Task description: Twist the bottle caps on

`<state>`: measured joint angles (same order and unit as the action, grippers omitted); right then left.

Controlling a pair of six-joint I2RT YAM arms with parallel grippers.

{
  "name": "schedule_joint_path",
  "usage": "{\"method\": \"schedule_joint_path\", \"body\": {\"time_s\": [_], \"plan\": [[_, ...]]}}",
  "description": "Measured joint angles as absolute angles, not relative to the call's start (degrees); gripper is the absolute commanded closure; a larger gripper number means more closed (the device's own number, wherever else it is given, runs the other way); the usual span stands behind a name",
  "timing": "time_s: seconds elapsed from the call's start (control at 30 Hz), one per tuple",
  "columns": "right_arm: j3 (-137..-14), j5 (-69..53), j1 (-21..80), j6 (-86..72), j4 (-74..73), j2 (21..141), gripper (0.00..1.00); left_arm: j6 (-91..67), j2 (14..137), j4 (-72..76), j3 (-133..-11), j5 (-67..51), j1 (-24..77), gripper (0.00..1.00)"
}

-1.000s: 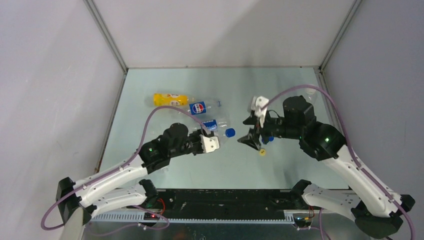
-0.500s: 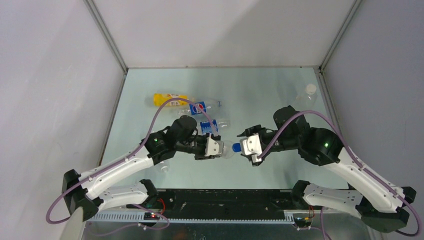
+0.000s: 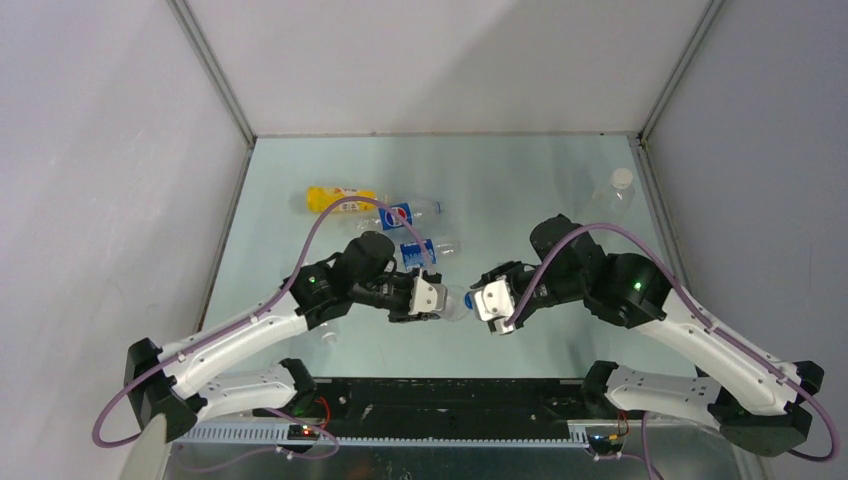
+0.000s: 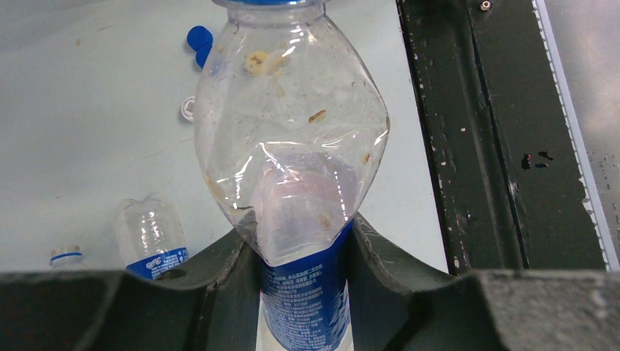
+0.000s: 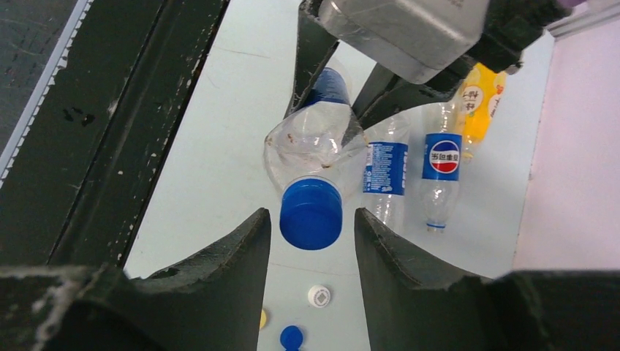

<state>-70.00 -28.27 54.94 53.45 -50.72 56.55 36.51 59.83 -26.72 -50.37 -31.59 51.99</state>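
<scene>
the left gripper [image 4: 296,252] is clamping a clear blue-labelled bottle [image 4: 292,124] around its label, holding it sideways over the table [image 3: 500,180] near the front edge. the right gripper [image 5: 311,219] is facing it, jaws standing apart either side of the blue cap [image 5: 311,212] on the bottle's neck, slim gaps showing. a pepsi bottle [image 5: 443,164], a yellow-orange bottle [image 5: 479,102] and a loose white cap [image 5: 319,296] are lying on the table.

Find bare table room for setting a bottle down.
Bare: the far strip between the Pepsi bottle and the upright clear bottle. Crowded: around the yellow bottle at left, and the centre, around the held bottle.
</scene>
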Motion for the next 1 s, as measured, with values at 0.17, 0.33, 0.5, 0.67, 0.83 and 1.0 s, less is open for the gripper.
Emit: {"method": "schedule_joint_path", "body": {"time_s": [0.17,0.33,0.5,0.67,0.83,1.0], "plan": [[-70.0,-28.2,55.7,53.5,-52.0,57.5,0.58,36.5,59.9,-26.8,-50.4,-31.7,52.0,0.84],[-70.0,-27.2,56.0,52.4,-51.5,58.1,0.71,36.5,59.9,-27.2,-50.4,-31.7,52.0,0.84],[-70.0,-24.3,56.1,43.6,-49.0,58.8,0.91,35.8,59.2,-26.8,-50.1,-30.0,51.9,0.84],[-70.0,-17.4,55.6,25.5,-43.5,61.3,1.0,34.9,54.0,-18.3,-43.2,-22.1,52.5,0.84],[-70.0,-12.8,51.6,0.1,-39.0,63.4,1.0,36.2,50.6,-9.0,-37.3,-8.0,56.2,0.81],[-70.0,-13.6,44.2,-25.8,-37.7,64.1,0.79,38.7,50.5,-1.3,-34.8,2.2,59.5,0.81]]}}
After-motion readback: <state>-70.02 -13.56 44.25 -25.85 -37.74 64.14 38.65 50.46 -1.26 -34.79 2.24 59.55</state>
